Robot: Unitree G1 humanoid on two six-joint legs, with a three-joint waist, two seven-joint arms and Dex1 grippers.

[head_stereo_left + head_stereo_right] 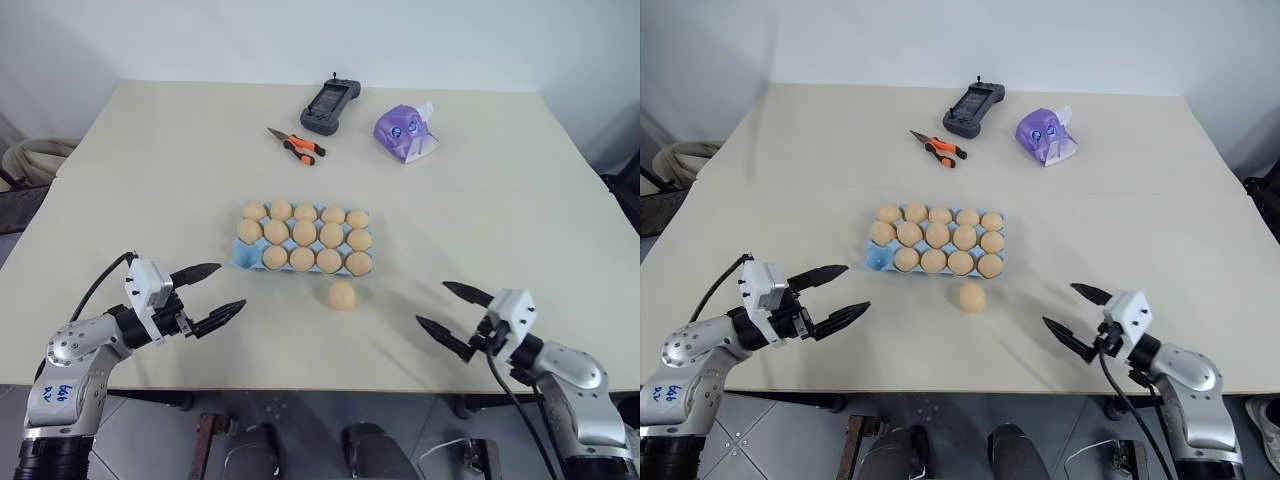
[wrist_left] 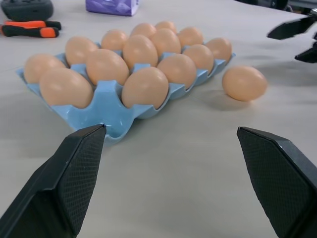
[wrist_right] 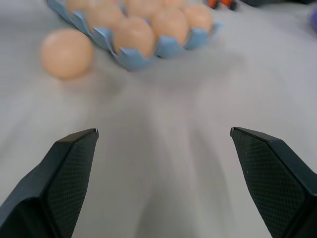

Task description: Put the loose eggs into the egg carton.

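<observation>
Sitting near the middle of the worktop (image 1: 150, 150) is the egg carton (image 1: 243, 258), a light blue tray. Fourteen eggs fill its cups, and the front cup at its left end is bare. One loose egg (image 1: 342, 295) lies on the worktop just in front of the carton, close to its right end but not touching it. The left end effector (image 1: 212, 293) hangs low at the front left with its two black fingers spread wide, holding nothing. The right end effector (image 1: 447, 308) hangs at the front right, also spread wide and holding nothing. Orange-handled pliers (image 1: 295, 145), a dark controller (image 1: 330, 106) and a purple packet (image 1: 406, 134) lie at the far side.
</observation>
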